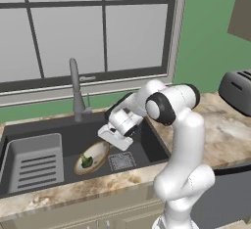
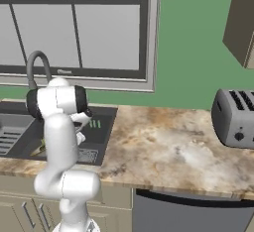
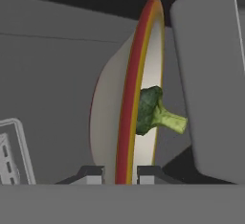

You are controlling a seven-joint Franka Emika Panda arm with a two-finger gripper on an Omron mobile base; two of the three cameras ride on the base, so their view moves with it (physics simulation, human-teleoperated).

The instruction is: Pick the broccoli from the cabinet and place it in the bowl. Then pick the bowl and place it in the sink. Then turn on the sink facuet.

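The bowl [image 1: 95, 155] is low inside the sink [image 1: 149, 145], tilted, and I cannot tell whether it touches the basin floor. The broccoli [image 1: 87, 162] lies in it. My gripper [image 1: 109, 145] reaches down from the right and is shut on the bowl's rim. In the hand view the red-brown rim of the bowl [image 3: 135, 98] runs edge-on between my fingertips [image 3: 93, 174], with my gripper [image 3: 120, 174] clamped on it and the broccoli [image 3: 150, 112] against the cream inside. The sink faucet [image 1: 75, 91] stands behind the basin. The cabinet [image 2: 241, 23] hangs at the upper right.
A ribbed grey rack [image 1: 37, 164] fills the sink's left part, and the square drain grate [image 1: 121, 161] lies right of the bowl. A toaster [image 2: 233, 117] stands on the marble counter [image 2: 163, 146] to the right. A window runs behind the sink.
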